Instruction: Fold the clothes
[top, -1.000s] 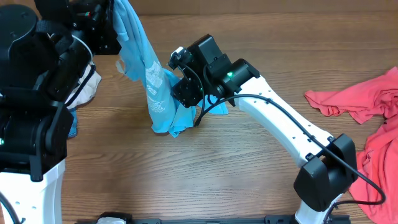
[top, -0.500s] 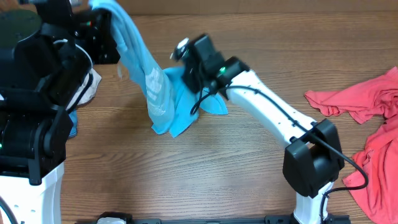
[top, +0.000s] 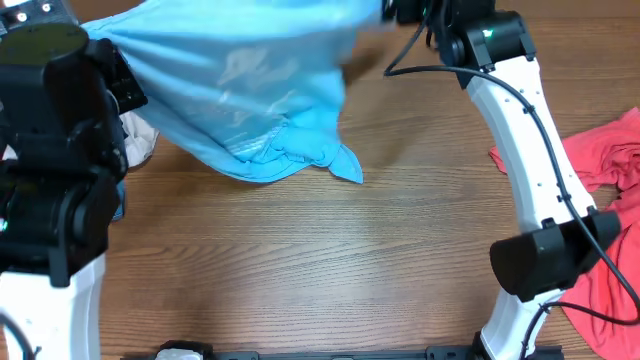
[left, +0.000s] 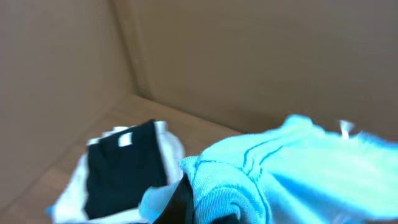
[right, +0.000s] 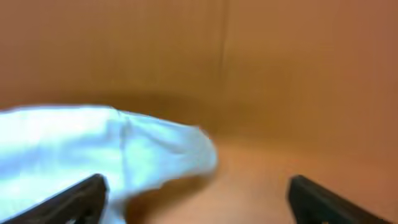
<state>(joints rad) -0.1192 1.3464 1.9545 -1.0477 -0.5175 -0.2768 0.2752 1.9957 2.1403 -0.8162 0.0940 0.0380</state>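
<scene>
The left gripper (left: 204, 208) is clenched on a bunched edge of the sky-blue shirt (top: 250, 90), which hangs stretched above the table (top: 350, 260) between both arms; the right gripper (right: 199, 199) stands spread wide, pale cloth beside one finger; the red shirt (top: 600, 165) lies crumpled at the table's right edge

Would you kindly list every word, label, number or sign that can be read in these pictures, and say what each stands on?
No text here can be read.
On the light blue T-shirt: pale lettering, too faint and blurred to read.
On the black folded garment: a white tag, too blurred to read.
On the coral-red T-shirt: no print shows.
</scene>
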